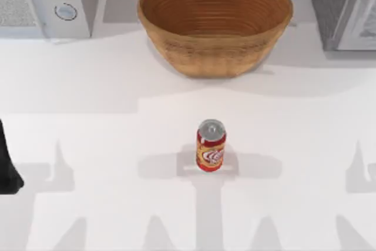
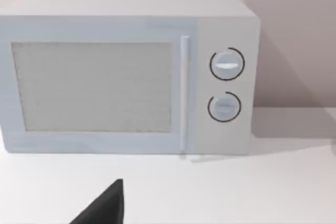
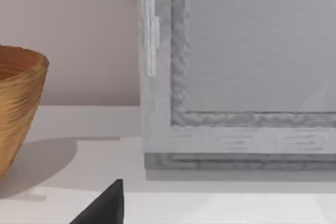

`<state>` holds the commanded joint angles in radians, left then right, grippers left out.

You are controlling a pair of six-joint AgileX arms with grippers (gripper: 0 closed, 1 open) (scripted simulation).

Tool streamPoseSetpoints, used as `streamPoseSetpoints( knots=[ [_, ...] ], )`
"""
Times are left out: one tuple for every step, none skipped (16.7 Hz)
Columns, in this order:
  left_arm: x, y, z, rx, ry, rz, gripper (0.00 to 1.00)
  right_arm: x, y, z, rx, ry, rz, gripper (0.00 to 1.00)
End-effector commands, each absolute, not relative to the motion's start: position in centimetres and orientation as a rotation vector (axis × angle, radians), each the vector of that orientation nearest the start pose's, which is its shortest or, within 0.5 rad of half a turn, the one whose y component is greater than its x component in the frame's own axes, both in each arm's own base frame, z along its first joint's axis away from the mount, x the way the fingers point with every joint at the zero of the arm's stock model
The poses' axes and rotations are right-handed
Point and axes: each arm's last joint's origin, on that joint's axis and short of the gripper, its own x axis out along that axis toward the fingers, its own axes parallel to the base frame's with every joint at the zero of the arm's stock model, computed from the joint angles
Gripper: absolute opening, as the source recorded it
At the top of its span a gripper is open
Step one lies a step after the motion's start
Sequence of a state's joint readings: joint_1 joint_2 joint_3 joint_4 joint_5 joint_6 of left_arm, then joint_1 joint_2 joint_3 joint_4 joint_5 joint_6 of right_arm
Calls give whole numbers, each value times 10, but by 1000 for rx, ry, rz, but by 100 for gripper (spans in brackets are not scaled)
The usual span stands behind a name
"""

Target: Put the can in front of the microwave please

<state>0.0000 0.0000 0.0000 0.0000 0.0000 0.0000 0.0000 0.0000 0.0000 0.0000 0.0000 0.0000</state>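
Top view's left edge shows my left arm's dark gripper [image 1: 9, 168]; whether it is clenched, I cannot tell. Mid-frame stands the small red can [image 1: 211, 146], its yellow-white swirl logo unreadable, well apart from the grey-white two-dial microwave [image 1: 47, 1] upper left.

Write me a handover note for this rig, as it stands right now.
Left arm parked at the table's left edge, right arm parked too; neither holds anything.
Can stands upright mid-table, untouched, nearer than the basket.
Microwave sits at the far left, door shut, bare table in front of it.
Done: nothing.
Left: grasp the can, carry it left, set it down in front of the microwave.
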Motion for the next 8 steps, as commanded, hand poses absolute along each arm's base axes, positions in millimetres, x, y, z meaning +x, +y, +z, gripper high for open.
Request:
streamPoseSetpoints(
  knots=[
    [106,-1,160,0,0,0,100,106,-1,160,0,0,0,100],
    [106,-1,160,0,0,0,100,106,-1,160,0,0,0,100],
    [106,-2,162,0,7,-4,100,106,-1,160,0,0,0,100],
    [106,-2,165,1,21,-11,100,106,-1,160,0,0,0,100],
    [106,-3,170,1,43,-22,100,106,-1,160,0,0,0,100],
    [107,-5,176,3,71,-36,100,106,-1,160,0,0,0,100],
    [109,-7,184,5,105,-53,100,106,-1,160,0,0,0,100],
    [111,-9,194,8,145,-73,100,106,-1,160,0,0,0,100]
  ],
)
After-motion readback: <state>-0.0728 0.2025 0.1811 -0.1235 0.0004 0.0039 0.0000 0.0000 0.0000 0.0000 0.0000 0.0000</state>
